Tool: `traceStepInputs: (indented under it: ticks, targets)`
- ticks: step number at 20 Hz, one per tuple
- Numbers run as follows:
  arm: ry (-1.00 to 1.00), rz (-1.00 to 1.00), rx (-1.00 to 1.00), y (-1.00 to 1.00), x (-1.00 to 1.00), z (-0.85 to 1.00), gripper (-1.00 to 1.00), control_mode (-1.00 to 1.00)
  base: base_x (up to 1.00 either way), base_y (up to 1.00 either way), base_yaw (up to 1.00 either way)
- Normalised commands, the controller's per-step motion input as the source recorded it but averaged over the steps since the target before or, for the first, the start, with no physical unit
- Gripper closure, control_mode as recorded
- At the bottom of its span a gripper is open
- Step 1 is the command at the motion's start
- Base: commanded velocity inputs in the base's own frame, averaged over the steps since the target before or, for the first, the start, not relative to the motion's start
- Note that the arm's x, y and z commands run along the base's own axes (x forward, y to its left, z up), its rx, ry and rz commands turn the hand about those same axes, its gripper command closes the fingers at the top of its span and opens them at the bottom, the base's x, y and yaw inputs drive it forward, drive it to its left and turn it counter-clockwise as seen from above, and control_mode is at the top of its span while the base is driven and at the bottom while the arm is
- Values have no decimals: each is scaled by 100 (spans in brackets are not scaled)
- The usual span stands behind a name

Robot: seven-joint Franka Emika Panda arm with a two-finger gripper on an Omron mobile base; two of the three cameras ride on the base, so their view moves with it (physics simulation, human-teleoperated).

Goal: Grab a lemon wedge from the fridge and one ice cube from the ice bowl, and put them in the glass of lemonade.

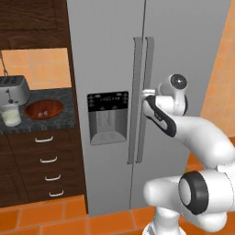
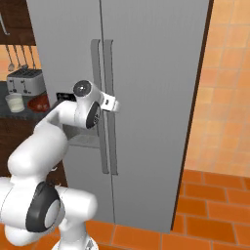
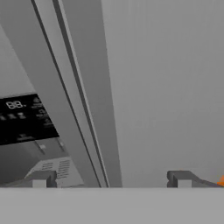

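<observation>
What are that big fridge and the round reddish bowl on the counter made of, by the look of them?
The fridge looks like brushed steel: flat grey, faintly streaked, with long matching handles and a glossy black dispenser panel. The ice bowl looks like copper or glazed pottery: reddish-brown with a warm sheen. Which of the two, the picture leaves open.

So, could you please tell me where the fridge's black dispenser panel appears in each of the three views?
Left base view: the dispenser panel sits just left of centre, on the left door of the fridge.
Right base view: a sliver shows left of centre, mostly hidden behind the arm.
Hand view: at the left edge, mid-height, tilted.
Shared landmark: the pair of vertical door handles just right of the panel.
</observation>
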Motion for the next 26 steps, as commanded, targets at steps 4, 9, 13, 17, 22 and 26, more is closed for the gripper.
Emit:
traceStepInputs:
  ticks: [4,9,13,17,22,26]
  targets:
    - [-33,6,0,0,35,19,-100,-100,0,0,0]
    - [-16,2,-3,-6,23,27,-100,-100,0,0,0]
    - [-3,0,-8,-11,27,12,-100,-100,0,0,0]
    - [-2,0,-1,0,48,0,-100,-100,0,0,0]
    - [0,0,0,0,83,-1,-100,-100,0,0,0]
    - [0,0,0,-4,90,-11,-100,-100,0,0,0]
